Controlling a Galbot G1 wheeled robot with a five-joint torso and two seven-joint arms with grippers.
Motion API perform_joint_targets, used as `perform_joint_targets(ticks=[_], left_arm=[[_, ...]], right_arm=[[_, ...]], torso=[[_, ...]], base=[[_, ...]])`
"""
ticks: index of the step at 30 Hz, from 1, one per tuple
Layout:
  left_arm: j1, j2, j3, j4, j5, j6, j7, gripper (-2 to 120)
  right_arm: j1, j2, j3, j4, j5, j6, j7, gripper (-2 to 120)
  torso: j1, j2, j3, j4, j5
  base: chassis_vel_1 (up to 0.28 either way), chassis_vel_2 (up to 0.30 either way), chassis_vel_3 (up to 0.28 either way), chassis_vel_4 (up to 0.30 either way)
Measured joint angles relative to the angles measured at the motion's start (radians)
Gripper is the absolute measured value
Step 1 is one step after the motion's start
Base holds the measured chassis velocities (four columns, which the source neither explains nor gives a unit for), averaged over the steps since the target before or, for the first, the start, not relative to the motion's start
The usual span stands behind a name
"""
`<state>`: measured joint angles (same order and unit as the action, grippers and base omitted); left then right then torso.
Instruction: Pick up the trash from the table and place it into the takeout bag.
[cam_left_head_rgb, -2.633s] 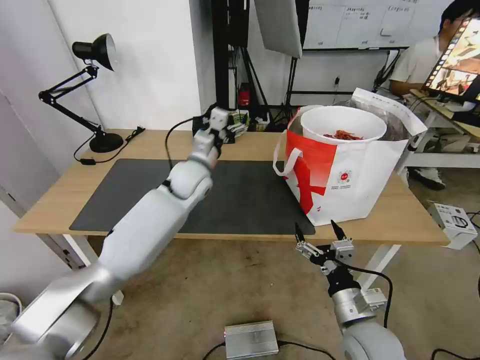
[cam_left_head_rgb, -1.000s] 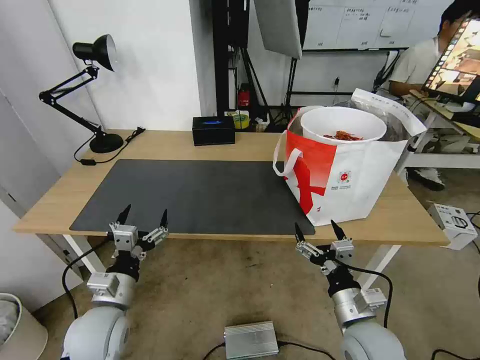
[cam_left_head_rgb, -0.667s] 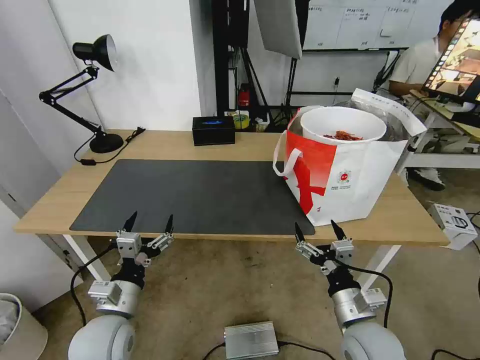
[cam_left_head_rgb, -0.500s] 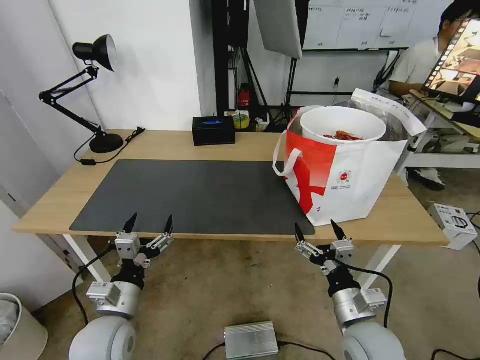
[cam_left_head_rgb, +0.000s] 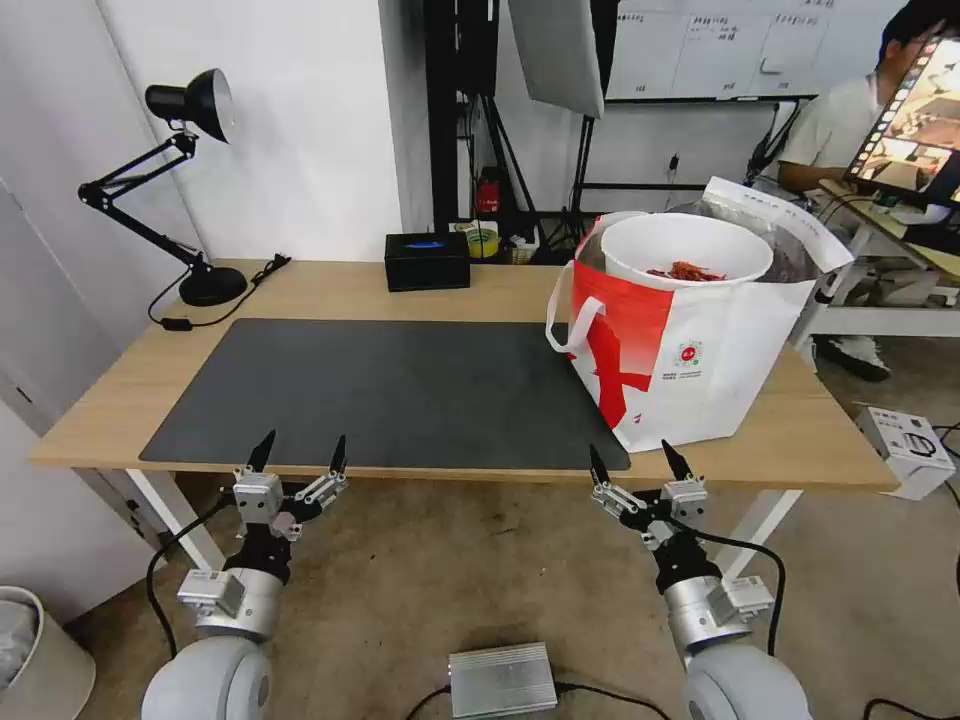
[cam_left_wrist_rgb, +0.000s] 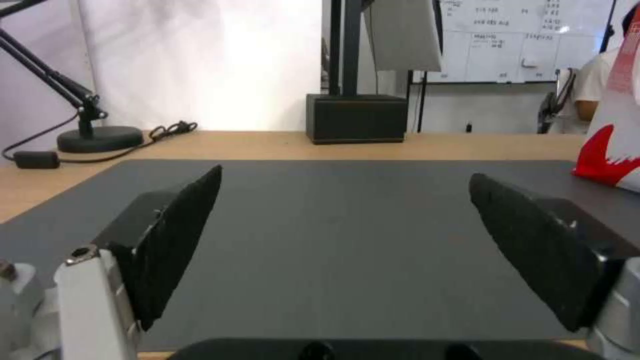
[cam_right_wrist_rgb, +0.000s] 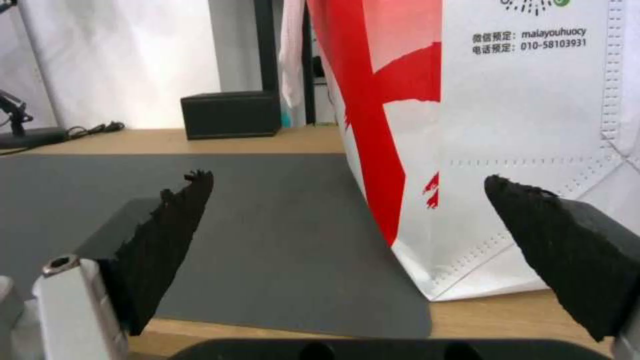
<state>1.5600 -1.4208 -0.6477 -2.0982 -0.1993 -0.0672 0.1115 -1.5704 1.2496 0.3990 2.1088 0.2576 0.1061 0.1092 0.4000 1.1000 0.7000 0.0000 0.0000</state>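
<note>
Left gripper (cam_left_head_rgb: 299, 450): held level above the table's near edge, left side, fingers spread wide, nothing held or touched.
Right gripper (cam_left_head_rgb: 637, 463): held level above the near edge, just in front of the takeout bag, fingers spread wide, empty.
Takeout bag (cam_left_head_rgb: 700, 360): stood upright on the right part of the table (cam_left_head_rgb: 300, 290), one corner on the dark grey mat (cam_left_head_rgb: 400, 390).
White bowl (cam_left_head_rgb: 685, 245): sat in the bag's open top, red shells inside.
Black tissue box (cam_left_head_rgb: 427, 261): at the far edge, beyond the mat.
Desk lamp (cam_left_head_rgb: 170, 180): far left corner.
</note>
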Motion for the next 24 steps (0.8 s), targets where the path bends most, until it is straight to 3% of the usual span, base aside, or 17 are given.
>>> perform_joint_targets(ticks=[24], left_arm=[[0.0, 0.001, 0.001, 0.001, 0.0, 0.0, -0.002, 100]], right_arm=[[0.0, 0.0, 0.0, 0.0, 0.0, 0.0, 0.0, 100]], torso=[[0.0, 0.0, 0.0, 0.0, 0.0]], base=[[0.0, 0.0, 0.0, 0.0]])
